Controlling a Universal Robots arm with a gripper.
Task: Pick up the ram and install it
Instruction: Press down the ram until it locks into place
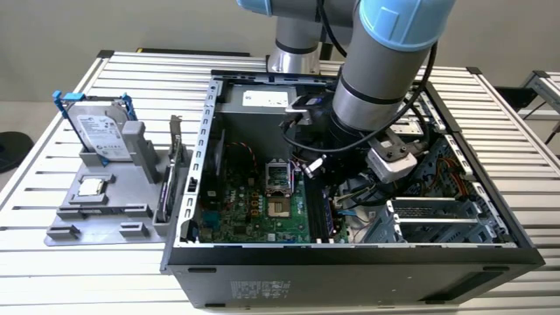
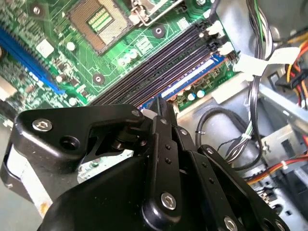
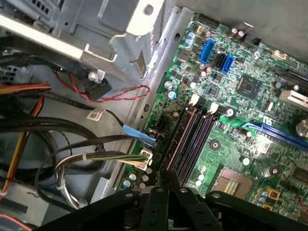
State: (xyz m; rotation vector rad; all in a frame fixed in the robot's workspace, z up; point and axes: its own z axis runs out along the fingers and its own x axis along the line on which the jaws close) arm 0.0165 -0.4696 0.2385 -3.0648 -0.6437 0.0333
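We have the arm reaching down into the open computer case [image 1: 188, 216], its hand [image 2: 161, 108] low over the motherboard [image 1: 254, 210] at the bank of memory slots [image 2: 163, 65]. In the second wrist view a thin dark edge with a strip of blue shows just at the fingertips, lined up along the outermost slot; we take this for the ram [image 2: 192, 79], either seated or being pressed into that slot, though we cannot tell whether it is fully home. The fingers look drawn close together, but whether they grip the stick we cannot tell. Judged from this, pick-up is done and installation is under way or nearly finished; the white latches [image 3: 194, 99] at the far slot ends look open. Counts: four parallel slots in both wrist views, one empty processor socket [image 2: 98, 21], one arm. On the tabletop [image 1: 52, 275], to the exterior view's left of the case, a grey fixture [image 1: 105, 210] holds one hard drive [image 1: 96, 134] with blue rails, one small chip [image 1: 92, 187], and one upright card [image 1: 170, 177].
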